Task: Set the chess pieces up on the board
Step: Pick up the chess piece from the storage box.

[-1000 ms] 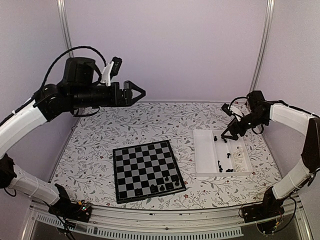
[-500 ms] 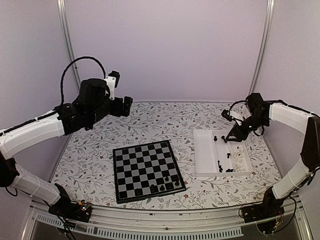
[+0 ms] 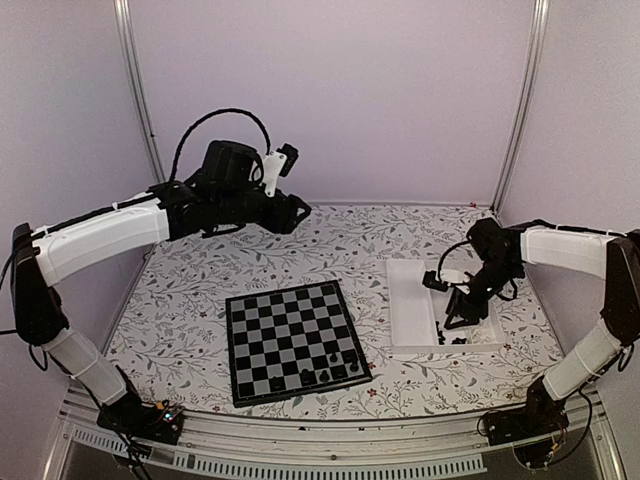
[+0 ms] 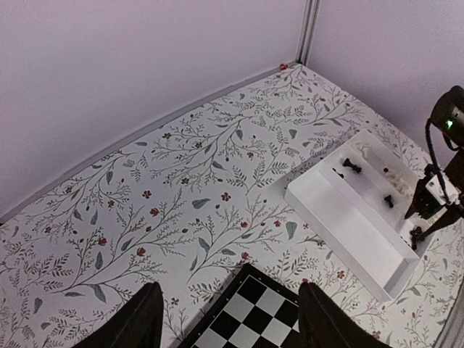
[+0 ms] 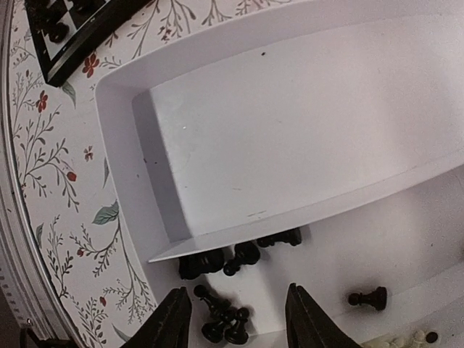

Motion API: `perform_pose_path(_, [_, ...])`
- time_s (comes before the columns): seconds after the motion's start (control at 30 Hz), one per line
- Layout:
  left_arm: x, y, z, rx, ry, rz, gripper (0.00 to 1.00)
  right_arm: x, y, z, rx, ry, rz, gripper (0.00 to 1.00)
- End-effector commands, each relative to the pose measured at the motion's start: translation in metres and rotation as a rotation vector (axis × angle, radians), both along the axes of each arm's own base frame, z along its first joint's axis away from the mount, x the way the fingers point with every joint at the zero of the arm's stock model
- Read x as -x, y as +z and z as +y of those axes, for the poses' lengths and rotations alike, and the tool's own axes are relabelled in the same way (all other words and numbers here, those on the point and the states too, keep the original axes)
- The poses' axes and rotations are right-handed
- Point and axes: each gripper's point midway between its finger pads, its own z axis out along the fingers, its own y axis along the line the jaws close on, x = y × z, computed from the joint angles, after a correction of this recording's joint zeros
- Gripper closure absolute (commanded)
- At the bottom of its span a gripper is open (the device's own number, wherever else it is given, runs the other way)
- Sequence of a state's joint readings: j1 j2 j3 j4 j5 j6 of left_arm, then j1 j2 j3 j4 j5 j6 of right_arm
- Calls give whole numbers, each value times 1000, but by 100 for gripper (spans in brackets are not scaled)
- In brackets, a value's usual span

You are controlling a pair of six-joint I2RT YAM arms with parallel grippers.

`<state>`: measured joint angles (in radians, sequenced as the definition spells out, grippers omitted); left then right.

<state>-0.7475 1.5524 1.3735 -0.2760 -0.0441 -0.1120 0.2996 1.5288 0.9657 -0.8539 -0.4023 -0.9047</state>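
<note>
picking one piece out of the heap

right gripper [image 5: 235,308] hangs low in the white tray [image 5: 119,145], fingers part open and empty, straddling a tangle of black chess pieces [image 5: 221,322] at the near end. centre on one piece (an outer one looks easiest), pinch its stem, lift straight. left gripper [image 4: 233,308] hovers high near the middle, fingers apart, holding nothing. the board [image 3: 290,335] lies left of the tray.

Counts on the surface [image 3: 200,290]
One board [image 3: 290,335], one white tray [image 3: 408,310], about five black chess pieces [image 3: 333,357] on the board.
</note>
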Motion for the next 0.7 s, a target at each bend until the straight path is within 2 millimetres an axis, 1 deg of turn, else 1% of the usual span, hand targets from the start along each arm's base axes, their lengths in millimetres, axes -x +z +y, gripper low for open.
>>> perform_pose_path(0.0, [19,-5,-19,-55,-59,25,34,18,-17,10,14,4,39,51])
perform_pose_path(0.07, [22,-4,-23,-60,-60,21,34,20,-25,9,41,-13,26,50])
perform_pose_path(0.17, [25,-6,-26,-63,-63,23,34,17,-34,6,91,-50,8,50])
perform_pose_path(0.23, [25,-8,-27,-69,-56,26,34,15,-37,5,105,-67,10,49])
perform_pose_path(0.33, [25,-10,-26,-71,-43,32,33,17,-48,3,147,-72,16,47])
perform_pose_path(0.37, [25,-12,-26,-72,-42,35,33,15,-52,0,170,-76,10,47])
perform_pose_path(0.43, [26,-13,-26,-73,-38,37,33,5,-57,-6,211,-106,-26,50])
perform_pose_path(0.53, [27,-16,-26,-80,-37,38,33,-5,-57,-13,253,-149,-54,56])
perform_pose_path(0.67, [29,-18,-27,-81,-40,41,33,-20,-46,-17,250,-188,-93,62])
